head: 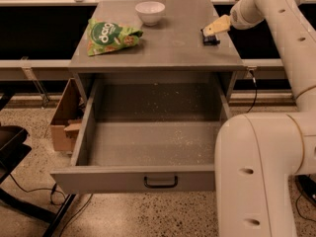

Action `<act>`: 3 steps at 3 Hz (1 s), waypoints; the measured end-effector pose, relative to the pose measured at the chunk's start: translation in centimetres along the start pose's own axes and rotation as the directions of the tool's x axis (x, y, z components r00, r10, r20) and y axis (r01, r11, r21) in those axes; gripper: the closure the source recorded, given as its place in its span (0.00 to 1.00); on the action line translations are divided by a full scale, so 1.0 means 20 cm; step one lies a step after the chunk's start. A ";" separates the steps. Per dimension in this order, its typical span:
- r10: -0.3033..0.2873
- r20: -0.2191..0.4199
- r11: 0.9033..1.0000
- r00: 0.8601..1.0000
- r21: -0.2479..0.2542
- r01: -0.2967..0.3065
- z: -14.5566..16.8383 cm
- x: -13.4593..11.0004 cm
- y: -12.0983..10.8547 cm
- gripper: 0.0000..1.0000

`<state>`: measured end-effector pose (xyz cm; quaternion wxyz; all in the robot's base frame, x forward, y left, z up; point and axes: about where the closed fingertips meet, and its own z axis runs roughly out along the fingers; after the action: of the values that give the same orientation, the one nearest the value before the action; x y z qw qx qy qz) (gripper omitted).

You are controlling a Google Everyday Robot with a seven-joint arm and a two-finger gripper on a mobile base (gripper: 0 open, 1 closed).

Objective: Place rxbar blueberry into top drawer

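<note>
Grey metal fills most of my view: the table with its top drawer pulled wide open toward me, nothing inside it but pale specks, its black handle at the middle of the front. The rxbar blueberry lies flat on the table's far right part, close to the right edge and well apart from the green snack bag on the left and the white bowl at the far middle. The hand reaches in from the right and is right at the bar, its pale tip overlapping the bar's far end, so the bar sits just nearward of and under the tip. I cannot tell whether the hand is released or clenched, nor whether it touches the wrapper yet. The bar's long axis seems to run roughly near to far, though the hand hides part of it. By my reading the bar is not yet lifted. The pickup turns on settling squarely across its short width, then carrying it nearward and down into the drawer. A cardboard box stands on the floor to the left.
</note>
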<state>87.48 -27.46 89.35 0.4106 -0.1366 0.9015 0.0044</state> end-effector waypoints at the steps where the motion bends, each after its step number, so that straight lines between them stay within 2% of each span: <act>1: 0.101 -0.044 0.994 0.994 0.036 -0.099 0.15 0.09 -0.02 0.00; 2: 0.129 -0.050 0.991 0.990 0.053 -0.127 0.20 0.11 -0.03 0.00; 3: 0.118 -0.040 0.992 0.992 0.053 -0.116 0.23 0.07 0.01 0.00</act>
<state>89.95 -26.97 85.15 0.3936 -0.0732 0.9163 0.0025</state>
